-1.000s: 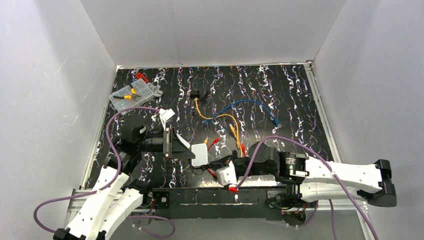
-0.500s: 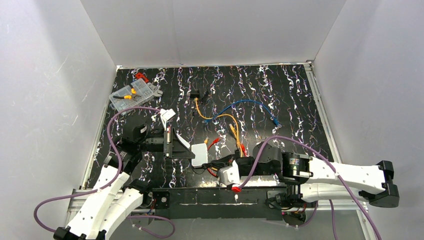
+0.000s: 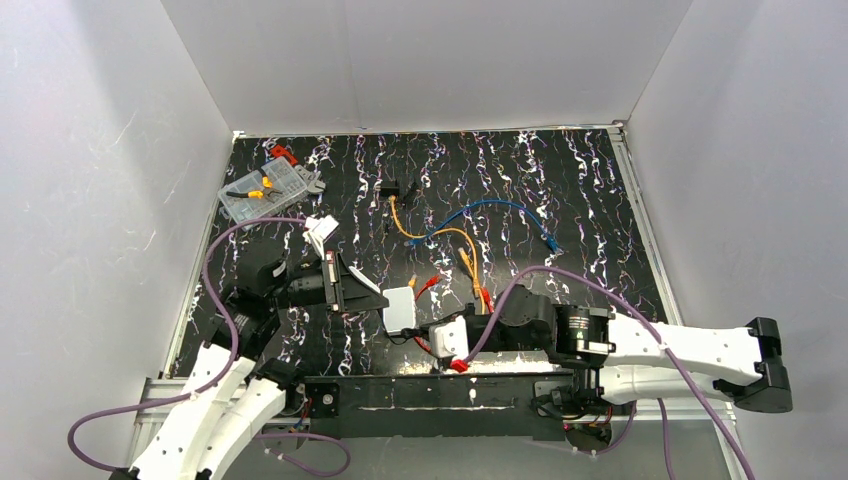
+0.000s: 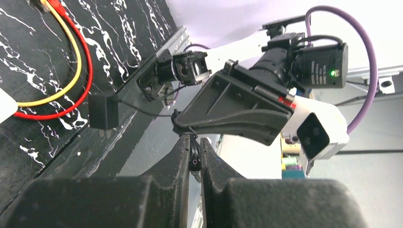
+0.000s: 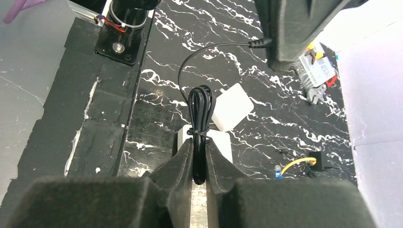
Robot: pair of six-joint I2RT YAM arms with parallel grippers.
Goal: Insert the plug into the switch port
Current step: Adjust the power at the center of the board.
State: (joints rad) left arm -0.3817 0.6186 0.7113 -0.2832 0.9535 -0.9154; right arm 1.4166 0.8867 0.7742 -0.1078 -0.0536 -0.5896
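The switch (image 3: 400,308), a pale flat box, lies near the front rail; its port edge is not readable. In the right wrist view the switch (image 5: 220,142) lies just past my fingers. My right gripper (image 3: 428,330) is shut on a tied coil of black cable (image 5: 199,109) beside the switch. The cable runs up to my left gripper (image 3: 365,295), which is shut on the black plug (image 4: 194,164), held above the mat left of the switch. The left gripper shows at the top of the right wrist view (image 5: 285,33), with the plug's strain relief (image 5: 260,42) at its finger.
A smaller white box (image 5: 231,107) lies between the grippers, just beyond the switch. A black adapter (image 4: 102,110) sits at the front rail. Red (image 3: 430,283), yellow (image 3: 450,235) and blue (image 3: 500,205) cables lie mid-mat. A clear parts case (image 3: 262,190) stands far left.
My left arm has moved a little forward and turned, still holding the plug. My right gripper has turned slightly with the cable coil.
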